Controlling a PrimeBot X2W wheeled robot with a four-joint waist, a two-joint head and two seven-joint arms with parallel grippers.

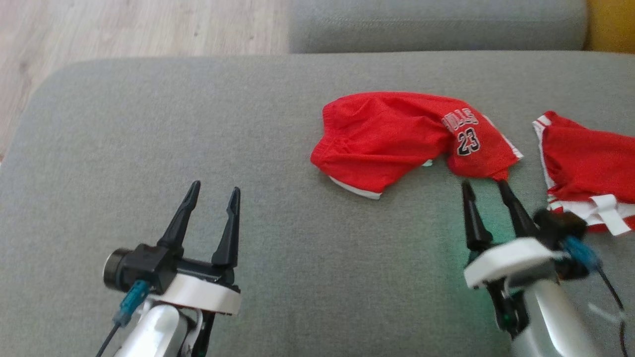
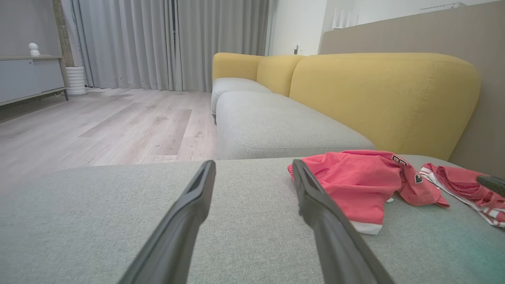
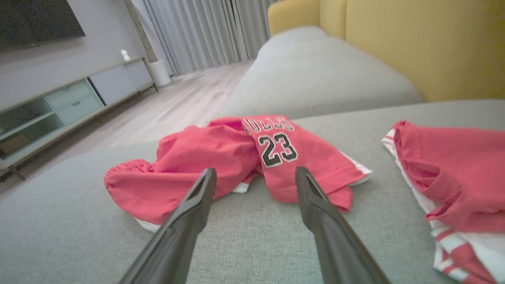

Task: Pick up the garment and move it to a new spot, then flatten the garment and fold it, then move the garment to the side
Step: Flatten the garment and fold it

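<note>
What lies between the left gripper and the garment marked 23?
Nothing but bare grey cushion. The head view shows it running clear from the open left gripper to the garment.

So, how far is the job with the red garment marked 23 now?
Done: nothing visible; the red garment lies crumpled on the grey cushion. In hand: the right tool, open and empty, points at its near edge; the left tool is open, away from it. Left: picking up, moving, flattening, folding, setting aside.
</note>
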